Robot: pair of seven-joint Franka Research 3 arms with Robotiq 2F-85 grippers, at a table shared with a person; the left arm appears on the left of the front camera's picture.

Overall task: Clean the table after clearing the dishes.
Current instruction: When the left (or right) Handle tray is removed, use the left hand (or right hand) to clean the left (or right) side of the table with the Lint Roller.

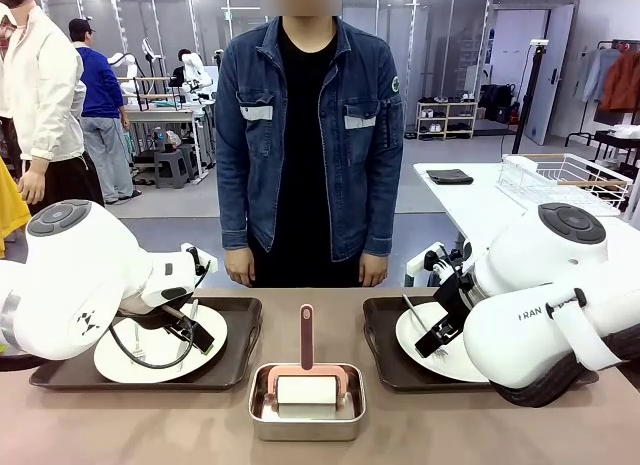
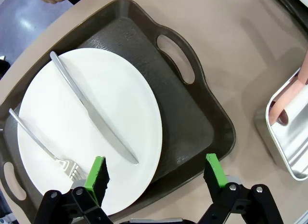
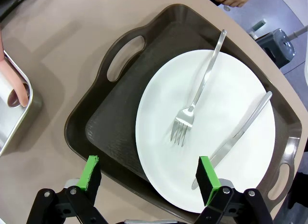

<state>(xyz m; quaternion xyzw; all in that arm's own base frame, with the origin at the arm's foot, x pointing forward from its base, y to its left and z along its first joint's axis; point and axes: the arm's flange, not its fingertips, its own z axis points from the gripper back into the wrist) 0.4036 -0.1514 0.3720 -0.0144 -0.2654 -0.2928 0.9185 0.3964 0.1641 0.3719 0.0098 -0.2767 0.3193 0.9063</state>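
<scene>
left gripper [image 2: 155,168] spread wide, empty, poised over near rim of left tray [image 2: 192,123] | right gripper [image 3: 149,168] same over right tray [image 3: 110,123] | plates [image 2: 130,89] with cutlery [image 2: 94,113] sit in them on table [image 1: 450,425], uncleared | likely lining up rim grasps

left plate [image 1: 120,370] on left tray [image 1: 245,347] | pan [image 1: 306,431] between trays | right plate [image 1: 456,365] on right tray [image 1: 380,357]
</scene>
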